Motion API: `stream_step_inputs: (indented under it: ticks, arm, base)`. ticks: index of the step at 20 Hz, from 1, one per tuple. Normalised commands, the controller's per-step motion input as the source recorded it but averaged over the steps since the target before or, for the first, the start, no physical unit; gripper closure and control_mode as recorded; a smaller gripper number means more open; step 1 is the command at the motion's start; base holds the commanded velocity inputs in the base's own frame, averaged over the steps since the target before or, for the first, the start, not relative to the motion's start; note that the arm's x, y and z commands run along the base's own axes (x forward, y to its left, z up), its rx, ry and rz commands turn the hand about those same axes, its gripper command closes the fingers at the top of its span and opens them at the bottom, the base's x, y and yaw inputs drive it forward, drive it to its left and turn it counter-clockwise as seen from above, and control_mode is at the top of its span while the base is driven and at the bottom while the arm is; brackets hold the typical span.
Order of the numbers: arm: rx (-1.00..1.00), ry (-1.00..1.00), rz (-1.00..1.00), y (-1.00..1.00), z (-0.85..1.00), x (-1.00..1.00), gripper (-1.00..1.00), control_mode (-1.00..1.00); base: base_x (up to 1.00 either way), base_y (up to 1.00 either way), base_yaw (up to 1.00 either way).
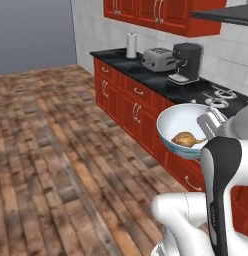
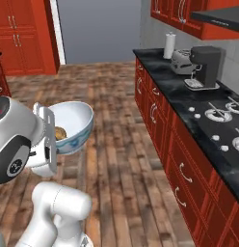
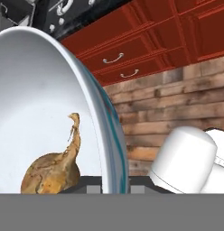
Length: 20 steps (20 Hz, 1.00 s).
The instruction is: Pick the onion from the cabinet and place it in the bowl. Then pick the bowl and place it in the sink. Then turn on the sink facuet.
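The onion already lies inside the bowl, so the first part of the task looks done. The bowl is off any surface, carried in the air over the wooden floor with the jaws pinching its rim: they are pressed nearly together, with only the thin wall of the bowl between them. In the hand view the rim runs straight up from the jaws, the onion sits low in the bowl just to one side of them, and its stem tail points away from them.

The second part is therefore under way, by my reading: the bowl is lifted but not yet set down. No sink and no faucet can be seen from here, so the carry to the sink, the release, and the turning of the faucet are all still left.

Well beyond the jaws, the counter carries a toaster, a coffee machine, a paper roll and a hob.

No brand, label or writing can be read on anything.
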Motion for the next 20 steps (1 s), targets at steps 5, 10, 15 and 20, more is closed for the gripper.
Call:
stream_step_inputs:
  ticks: [5,10,15,20]
  arm:
    - [0.00,0.00,0.00,0.00,0.00,0.00,1.00,1.00]
    - [0.00,0.00,0.00,0.00,0.00,0.00,1.00,1.00]
    - [0.00,0.00,0.00,0.00,0.00,0.00,1.00,1.00]
    - [0.00,0.00,0.00,0.00,0.00,0.00,1.00,1.00]
  base:
    - [1.00,0.56,0.04]
    - [1.00,0.62,0.05]
    - [1.00,0.83,0.10]
    - [1.00,0.82,0.41]
